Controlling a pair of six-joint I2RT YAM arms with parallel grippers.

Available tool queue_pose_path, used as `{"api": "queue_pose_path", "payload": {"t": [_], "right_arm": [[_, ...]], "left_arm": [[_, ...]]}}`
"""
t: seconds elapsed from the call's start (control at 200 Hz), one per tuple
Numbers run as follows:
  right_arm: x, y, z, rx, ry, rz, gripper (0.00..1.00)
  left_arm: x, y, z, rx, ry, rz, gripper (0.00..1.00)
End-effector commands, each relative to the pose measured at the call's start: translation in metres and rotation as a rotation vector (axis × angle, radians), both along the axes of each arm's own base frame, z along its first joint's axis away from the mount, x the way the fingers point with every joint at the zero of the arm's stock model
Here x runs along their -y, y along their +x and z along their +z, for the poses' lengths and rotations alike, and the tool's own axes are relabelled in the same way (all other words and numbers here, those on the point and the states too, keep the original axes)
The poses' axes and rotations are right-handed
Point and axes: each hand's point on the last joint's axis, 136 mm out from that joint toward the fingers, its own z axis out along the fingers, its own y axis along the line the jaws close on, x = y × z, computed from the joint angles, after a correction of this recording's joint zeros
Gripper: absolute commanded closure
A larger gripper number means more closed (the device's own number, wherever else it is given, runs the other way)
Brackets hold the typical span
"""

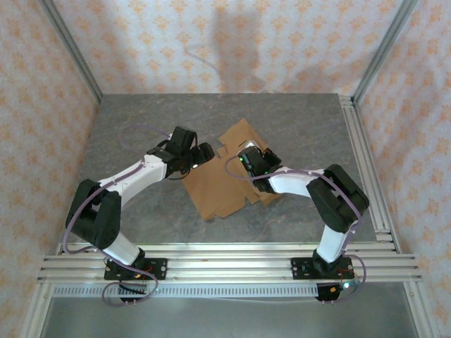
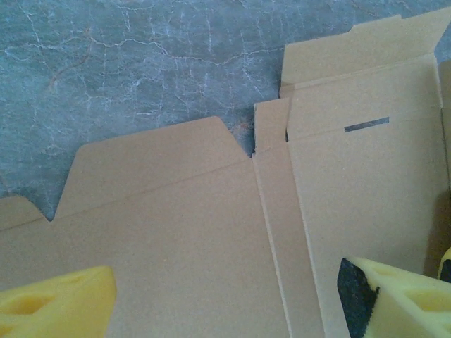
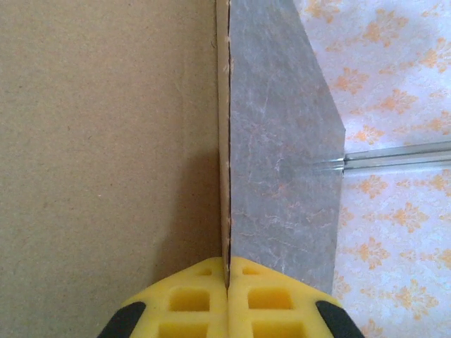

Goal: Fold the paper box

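Brown paper box (image 1: 218, 189) mostly flat; right pincer (image 3: 227, 273) pinches its edge, left pincer (image 2: 225, 282) spread above it.

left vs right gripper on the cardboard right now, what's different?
Jaws: the left gripper has its fingers wide apart with nothing between them; the right gripper is shut on an edge of the plain brown cardboard paper box.
Place: the left gripper is over flat creased panels at the box's left side; the right gripper is at its right side.
Shared: both have yellow fingers and both are at the box.
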Motion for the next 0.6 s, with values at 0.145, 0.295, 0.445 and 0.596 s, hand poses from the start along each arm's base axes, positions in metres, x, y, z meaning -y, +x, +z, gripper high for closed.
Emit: {"api": "queue_pose_path", "payload": {"t": [0.145, 0.295, 0.445, 0.596], "right_arm": [[-0.018, -0.004, 0.019, -0.004, 0.246, 0.073, 1.0], [-0.027, -0.007, 0.025, -0.061, 0.415, 0.116, 1.0], [-0.035, -0.011, 0.026, -0.166, 0.55, 0.161, 1.0], [-0.038, -0.012, 0.022, -0.253, 0.583, 0.173, 1.0]], "left_arm": [[-0.005, 0.011, 0.027, 0.044, 0.01, -0.014, 0.16], [0.001, 0.022, 0.043, 0.067, 0.004, -0.037, 0.15], [0.012, 0.037, 0.062, 0.093, -0.006, -0.072, 0.14], [0.021, 0.052, 0.076, 0.115, -0.013, -0.103, 0.12]]}}
